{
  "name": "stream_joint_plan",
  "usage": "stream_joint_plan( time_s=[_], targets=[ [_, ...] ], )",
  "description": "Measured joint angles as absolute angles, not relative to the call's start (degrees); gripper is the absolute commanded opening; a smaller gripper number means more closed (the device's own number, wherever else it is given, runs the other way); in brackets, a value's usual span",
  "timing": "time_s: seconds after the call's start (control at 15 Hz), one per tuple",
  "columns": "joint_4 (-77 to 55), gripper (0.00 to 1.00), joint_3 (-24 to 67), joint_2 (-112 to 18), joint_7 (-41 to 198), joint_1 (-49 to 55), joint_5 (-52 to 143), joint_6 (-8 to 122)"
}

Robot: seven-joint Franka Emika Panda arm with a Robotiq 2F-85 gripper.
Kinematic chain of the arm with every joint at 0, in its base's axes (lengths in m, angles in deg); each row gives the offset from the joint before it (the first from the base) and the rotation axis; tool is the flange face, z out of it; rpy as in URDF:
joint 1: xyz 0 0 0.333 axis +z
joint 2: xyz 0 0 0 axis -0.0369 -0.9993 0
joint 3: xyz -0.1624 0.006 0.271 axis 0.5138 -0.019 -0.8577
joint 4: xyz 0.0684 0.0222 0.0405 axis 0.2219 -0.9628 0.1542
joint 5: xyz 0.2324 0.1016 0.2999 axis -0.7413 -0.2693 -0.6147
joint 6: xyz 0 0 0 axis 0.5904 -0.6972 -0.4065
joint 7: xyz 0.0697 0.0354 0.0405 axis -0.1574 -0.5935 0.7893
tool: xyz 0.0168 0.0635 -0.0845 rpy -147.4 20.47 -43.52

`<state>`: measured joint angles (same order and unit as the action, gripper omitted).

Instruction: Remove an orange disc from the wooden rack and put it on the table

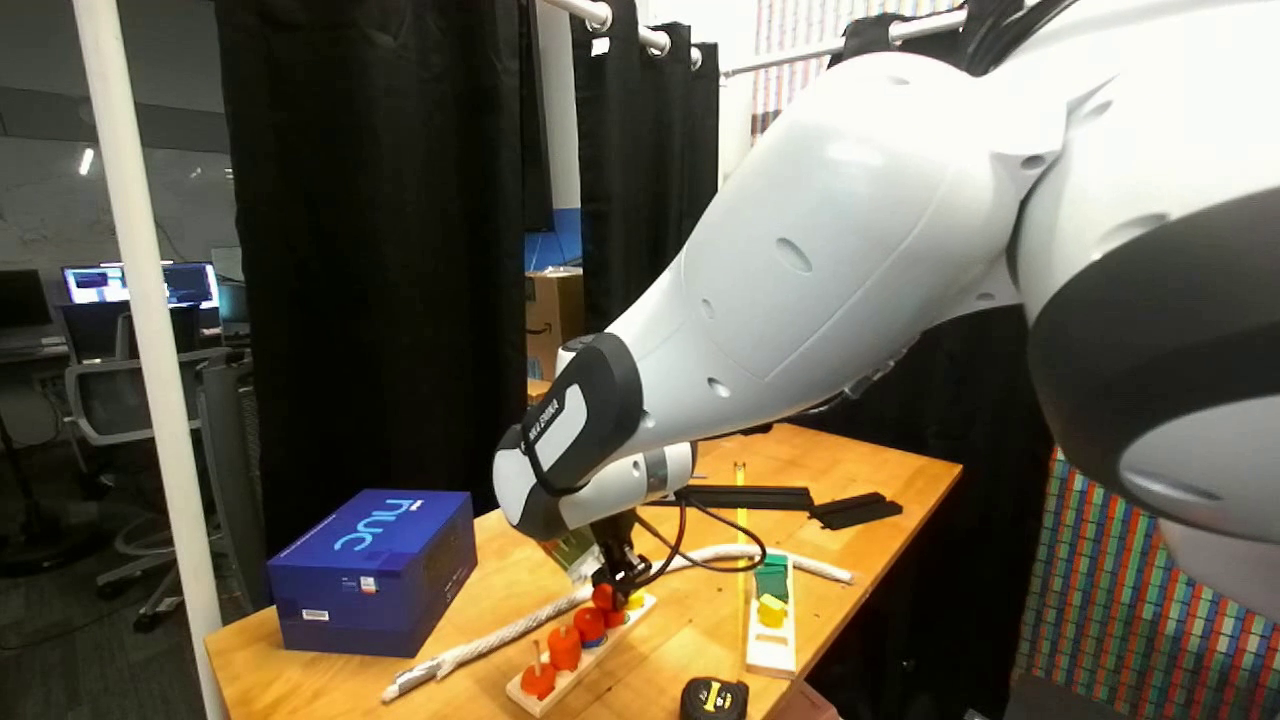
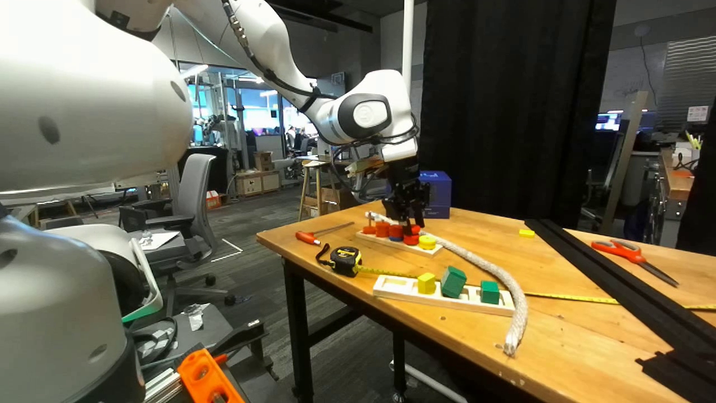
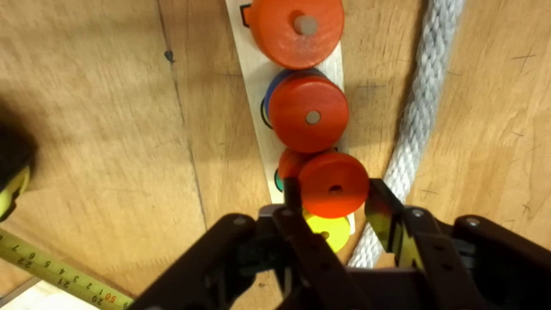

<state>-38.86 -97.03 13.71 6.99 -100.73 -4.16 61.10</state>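
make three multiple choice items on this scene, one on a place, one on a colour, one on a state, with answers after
1) Where are the scissors?
A) in the block tray
B) on the blue box
C) on the table

2) One end disc of the wooden rack is orange. What colour is the one at the opposite end?
A) green
B) yellow
C) white

3) How does the pincer stand?
A) closed on an orange disc
B) wide open
C) closed on the rope

1 C: they lie flat on it in an exterior view.
2 B: a yellow disc ends the row in both exterior views.
3 A: in the wrist view the disc sits between both fingers.
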Motion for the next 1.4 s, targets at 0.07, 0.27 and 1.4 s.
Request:
stream_joint_plan(
  time_s=[0.07,0.27,1.4],
  targets=[
    [-38.87,0.19,-96.52,13.71,7.03,-100.22,-4.16,60.88],
    [-39.05,0.19,-94.64,13.72,7.22,-98.36,-4.16,60.65],
    [-50.87,0.20,-85.78,13.69,12.07,-92.33,-3.57,60.68]
  ],
)
